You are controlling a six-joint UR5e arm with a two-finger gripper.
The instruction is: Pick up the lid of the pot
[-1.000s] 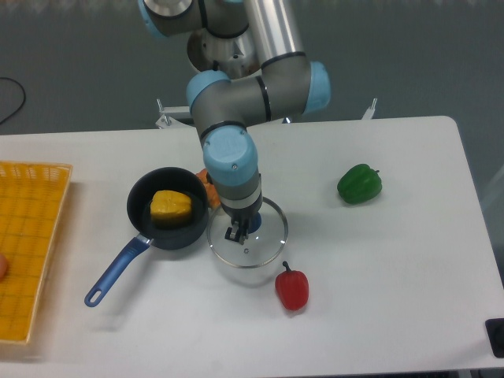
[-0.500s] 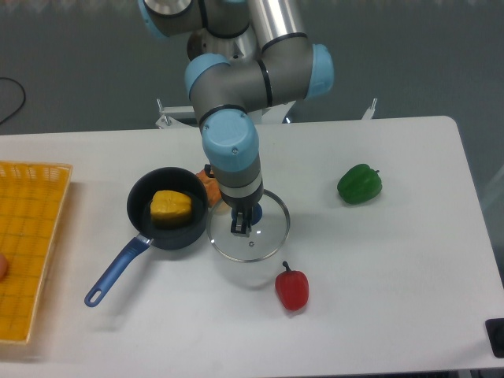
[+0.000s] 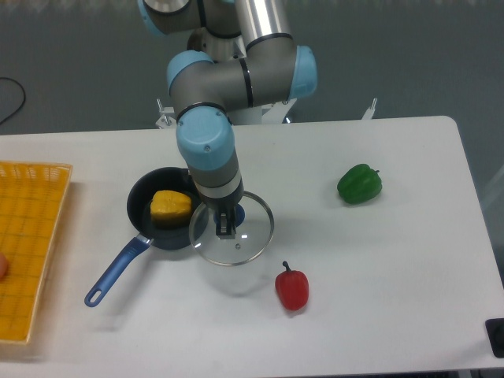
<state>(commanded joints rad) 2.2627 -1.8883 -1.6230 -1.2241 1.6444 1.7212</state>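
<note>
In the fixed camera's view, the pot lid (image 3: 242, 247) is near the middle of the worktop (image 3: 378, 272), under the arm and just right of the dark pan (image 3: 178, 238), its left edge overlapping the pan's rim in the picture. The pincer (image 3: 227, 229) looks clamped on the blue knob (image 3: 241, 213) at the lid's centre, though the fingers hide part of the contact. How high the lid sits I cannot tell from this angle.

The lid is clear, with a thin pale rim; I take it for glass or hard plastic, probably a toy piece and so fairly light. It should be stiff and keep its shape, but the smooth sheet would be slippery and might crack or chip if knocked. The knob is the right place to hold: it is central, so the weight should hang evenly. Taken off-centre, the wide disc could tip or swivel about the knob.

A moderate, steady squeeze should do, with a straight lift and no quick turns. The rim is the part to guard, with the pan so close on the left and the red pepper (image 3: 292, 290) near and to the right.
</note>
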